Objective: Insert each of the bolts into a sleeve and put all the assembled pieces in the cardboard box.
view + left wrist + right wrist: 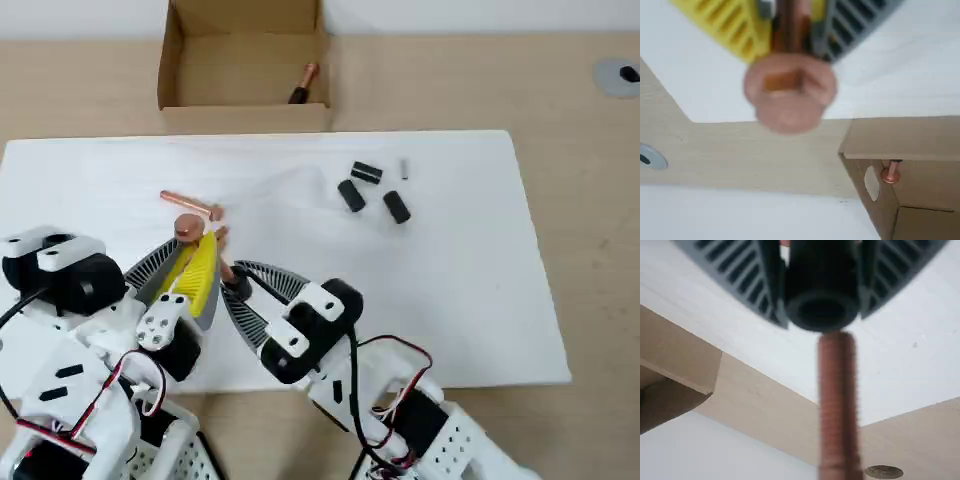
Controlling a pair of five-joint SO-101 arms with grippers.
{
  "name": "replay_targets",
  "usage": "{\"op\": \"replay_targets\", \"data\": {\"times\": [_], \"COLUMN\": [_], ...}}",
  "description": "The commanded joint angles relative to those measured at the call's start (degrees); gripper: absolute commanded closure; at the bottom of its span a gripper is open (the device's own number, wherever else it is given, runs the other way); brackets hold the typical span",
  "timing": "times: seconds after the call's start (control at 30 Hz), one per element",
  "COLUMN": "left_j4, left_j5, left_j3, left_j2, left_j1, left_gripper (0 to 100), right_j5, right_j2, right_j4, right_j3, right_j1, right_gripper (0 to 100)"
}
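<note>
Copper, round-headed bolt (790, 92) is clamped by its shank in the left gripper (193, 245), tip close to the right gripper (238, 283) that grasps a black tubular sleeve (822, 310), its hollow mouth before a threaded shaft (837, 405); farther, the cardboard box (230, 85) holds one assembled piece (304, 83).

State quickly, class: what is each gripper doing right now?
Left gripper: shut on a copper bolt.
Right gripper: shut on a black sleeve.
</note>
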State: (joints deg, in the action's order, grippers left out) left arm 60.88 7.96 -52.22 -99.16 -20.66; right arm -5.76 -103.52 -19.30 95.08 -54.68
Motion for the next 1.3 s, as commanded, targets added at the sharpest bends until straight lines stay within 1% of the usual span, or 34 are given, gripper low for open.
{"op": "replay_targets", "data": {"times": [0.0,0.27,0.4,0.47,0.73,0.8,0.9,0.97,1.13,1.27], "left_j4": [0.0,0.0,0.5,0.8,2.0,1.9,1.6,1.6,1.4,-1.0], "left_j5": [0.4,0.6,0.6,0.6,-0.8,-1.9,-2.0,-2.1,-1.9,-1.8], "left_j3": [1.3,1.6,2.4,3.2,3.1,3.1,3.4,3.2,3.1,1.8], "left_j2": [-0.1,-0.1,-0.1,0.0,-0.1,-0.2,-0.2,-0.2,-0.2,-0.2], "left_j1": [0.0,-0.1,-4.8,-6.1,-5.9,-4.8,-0.4,1.0,1.1,1.1], "left_gripper": [99,99,99,99,99,99,99,99,99,99], "right_j5": [-0.3,-0.3,-0.3,-0.3,-0.3,-0.3,-0.3,-0.3,-0.3,-0.3], "right_j2": [-10.2,-10.3,-10.3,-10.3,-10.3,-10.3,-10.3,-10.3,-10.3,-10.3], "right_j4": [1.7,1.7,1.7,1.7,1.7,1.7,1.7,1.7,1.7,1.7], "right_j3": [-0.2,-0.3,-0.3,-0.3,-0.5,-0.5,-0.4,-0.4,-0.3,-0.3], "right_j1": [-0.4,-0.4,-0.4,-0.4,-0.4,-0.4,-0.4,-0.4,-0.4,-0.4], "right_gripper": [98.9,98.9,98.9,98.9,98.9,98.9,98.9,98.9,98.9,98.9]}}
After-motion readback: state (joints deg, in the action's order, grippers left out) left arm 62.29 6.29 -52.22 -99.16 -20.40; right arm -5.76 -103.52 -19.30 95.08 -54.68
